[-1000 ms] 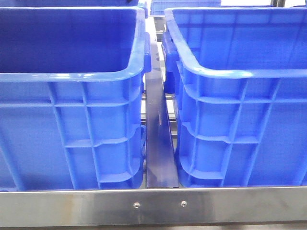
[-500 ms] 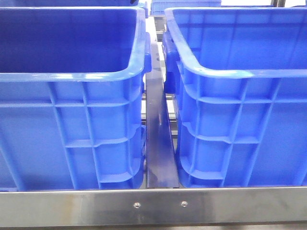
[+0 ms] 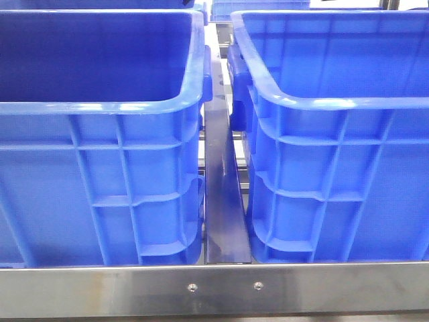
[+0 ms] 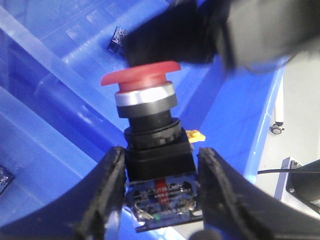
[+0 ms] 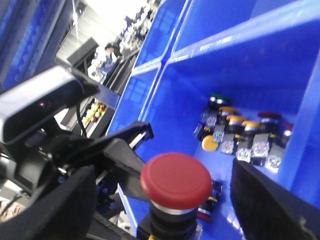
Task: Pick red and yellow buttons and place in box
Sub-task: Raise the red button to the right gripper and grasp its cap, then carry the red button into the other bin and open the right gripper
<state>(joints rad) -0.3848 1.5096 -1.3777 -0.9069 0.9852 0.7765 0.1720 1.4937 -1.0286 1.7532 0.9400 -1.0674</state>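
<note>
The left gripper's [image 4: 160, 200] two black fingers [image 4: 107, 195] are pressed against the sides of the black square base of a red mushroom-capped push button with a silver collar [image 4: 145, 92], pinching it upright; the circuit end of the base sits between the fingertips. At twelve o'clock above the cap a blurred black shape crosses the left wrist view, too soft to identify.

The right gripper's [image 5: 165, 200] dark fingers [image 5: 270, 200] are spread wide, well apart on either side of that red cap, touching nothing; their tips are in view. Beyond, at about two o'clock, a cluster of yellow, red and green push buttons [image 5: 240, 135] lies on the floor of a bright blue ribbed plastic crate [image 5: 150, 95]. In the front view neither arm nor any button shows; both crate interiors are hidden behind their walls.
</note>
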